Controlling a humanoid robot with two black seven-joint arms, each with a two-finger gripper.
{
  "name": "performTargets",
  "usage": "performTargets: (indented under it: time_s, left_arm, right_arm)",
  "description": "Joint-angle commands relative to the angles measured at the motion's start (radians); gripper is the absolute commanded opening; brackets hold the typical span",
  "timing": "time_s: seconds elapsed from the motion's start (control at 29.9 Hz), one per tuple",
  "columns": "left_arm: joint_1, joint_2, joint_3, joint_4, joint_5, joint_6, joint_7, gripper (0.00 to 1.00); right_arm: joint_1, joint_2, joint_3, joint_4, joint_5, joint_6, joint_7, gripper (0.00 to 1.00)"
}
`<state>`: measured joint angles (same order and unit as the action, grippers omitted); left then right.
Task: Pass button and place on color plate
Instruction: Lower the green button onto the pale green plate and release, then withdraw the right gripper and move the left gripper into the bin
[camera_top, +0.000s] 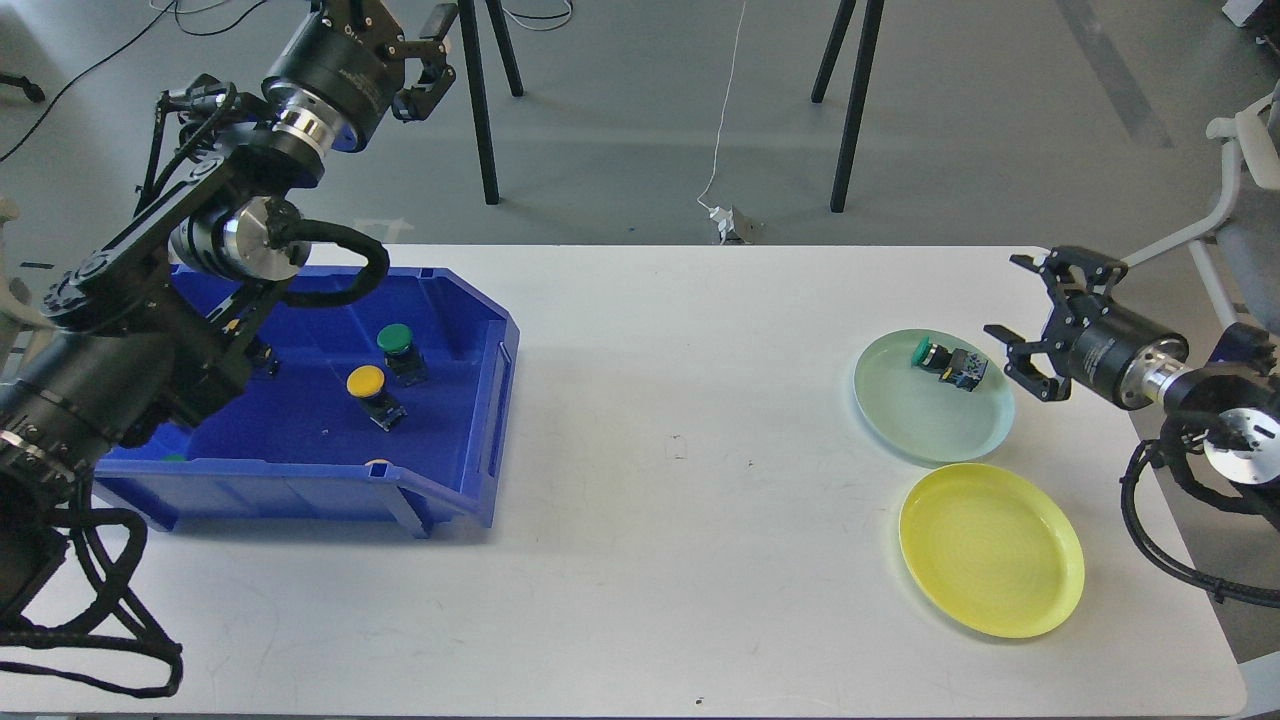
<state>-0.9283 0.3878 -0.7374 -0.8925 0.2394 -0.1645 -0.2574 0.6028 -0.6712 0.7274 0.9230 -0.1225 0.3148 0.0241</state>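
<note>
Green-capped button (945, 361) lies on its side in the pale green plate (925, 425), upper right part of the dish, cap pointing left toward plate centre, dark body with blue bits pointing right toward the rim. Long axis runs roughly left-right, slightly tilted down to the right. Right gripper (1030, 315) sits just right of the plate rim, jaws spread wide, holding nothing, clear of the button; button is to the left of the jaws, near, not touching. So green on green looks placed. Yellow plate (990, 550) just below, nothing on it.

Judgement: next up is the yellow-capped button (368, 384) in the blue bin (300, 470) at the left of the tabletop (680, 520), beside another green-capped button (398, 345). Left arm is the nearer one by far; right is well apart. Left gripper (425, 60) is raised beyond the bin's far edge, jaws look parted, nothing in them. Yellow button is below and toward me from those jaws.
</note>
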Motion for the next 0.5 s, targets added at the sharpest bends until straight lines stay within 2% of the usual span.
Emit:
performTargets:
  time_s: [0.0, 0.17, 0.33, 0.47]
  left_arm:
    - [0.003, 0.061, 0.045, -0.019, 0.032, -0.023, -0.005, 1.0]
    - [0.003, 0.199, 0.159, -0.127, 0.284, -0.012, -0.011, 0.99]
    - [0.031, 0.339, 0.191, -0.212, 0.613, -0.013, -0.016, 0.99]
    - [0.058, 0.417, 0.207, -0.27, 0.832, -0.016, -0.042, 0.99]
  right_arm:
    - [0.0, -0.004, 0.209, 0.002, 0.006, 0.02, 0.0, 0.93]
    - [0.014, 0.016, 0.397, 0.002, 0.017, 0.032, -0.003, 0.94]
    - [0.02, 0.03, 0.448, 0.002, 0.113, 0.066, 0.0, 0.96]
    - [0.02, 0.067, 0.454, -0.003, 0.142, 0.072, 0.028, 0.98]
